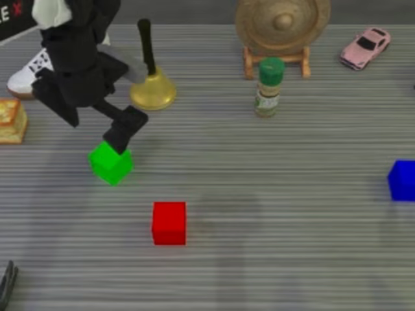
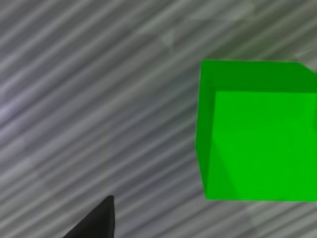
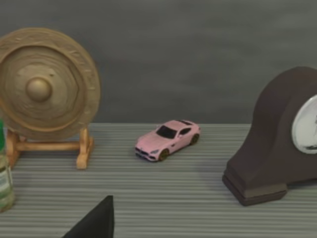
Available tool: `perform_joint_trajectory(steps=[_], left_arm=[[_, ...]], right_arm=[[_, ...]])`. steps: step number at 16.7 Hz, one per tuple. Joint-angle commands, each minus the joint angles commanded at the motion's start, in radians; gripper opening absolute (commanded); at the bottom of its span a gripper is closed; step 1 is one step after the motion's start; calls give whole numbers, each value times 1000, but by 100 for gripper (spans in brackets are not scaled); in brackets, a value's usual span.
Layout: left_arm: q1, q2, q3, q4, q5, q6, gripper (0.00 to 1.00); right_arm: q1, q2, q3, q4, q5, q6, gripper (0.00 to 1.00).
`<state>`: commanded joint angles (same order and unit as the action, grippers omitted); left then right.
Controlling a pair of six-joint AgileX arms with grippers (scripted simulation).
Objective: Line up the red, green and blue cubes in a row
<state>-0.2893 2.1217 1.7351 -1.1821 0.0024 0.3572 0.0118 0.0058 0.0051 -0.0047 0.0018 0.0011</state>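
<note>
The green cube sits on the table at the left, turned at an angle. My left gripper hangs just above its far top edge, open and holding nothing. In the left wrist view the green cube lies ahead and off to one side of the one fingertip that shows. The red cube rests nearer the front, right of the green one. At the right edge of the table is the blue cube. My right arm is outside the top view; one of its fingertips shows, with nothing held.
Along the back stand a white shoe, a brass bell, a green-lidded spice jar, a gong and a pink toy car. Toast lies at the left edge. A dark clock stands near the car.
</note>
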Motion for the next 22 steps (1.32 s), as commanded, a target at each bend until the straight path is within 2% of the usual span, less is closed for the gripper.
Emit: perform_joint_trajectory(steps=[7, 15, 20, 22], left_arm=[[2, 14, -2, 12, 0, 2, 100], [1, 90, -172, 261, 1, 4, 100], [1, 94, -181, 273, 1, 4, 100], [1, 94, -181, 273, 1, 4, 85]], right_arm=[[-2, -6, -5, 5, -2, -1, 100], [-2, -6, -5, 5, -2, -1, 100], [-2, -6, -5, 5, -2, -1, 100], [-2, -6, -5, 5, -2, -1, 100]])
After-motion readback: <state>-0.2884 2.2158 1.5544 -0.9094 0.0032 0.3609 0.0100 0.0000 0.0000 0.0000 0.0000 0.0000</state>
